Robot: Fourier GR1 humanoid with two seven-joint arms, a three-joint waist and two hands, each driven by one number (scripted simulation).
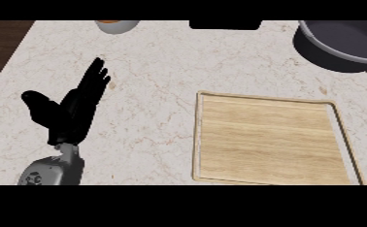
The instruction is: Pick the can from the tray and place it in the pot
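A wooden tray (269, 141) lies on the marble counter (158, 75) at lower right, showing bare wood. A dark pot (323, 56) sits at upper right, partly cut off, its inside grey. The can cannot be seen in this view. The left hand (72, 112) rests open at left, fingers up. A small bowl (117, 25) holding something orange sits at the top edge.

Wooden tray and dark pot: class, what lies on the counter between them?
In the head view, nothing lies there: only a bare stretch of counter separates the wooden tray from the dark pot at upper right.
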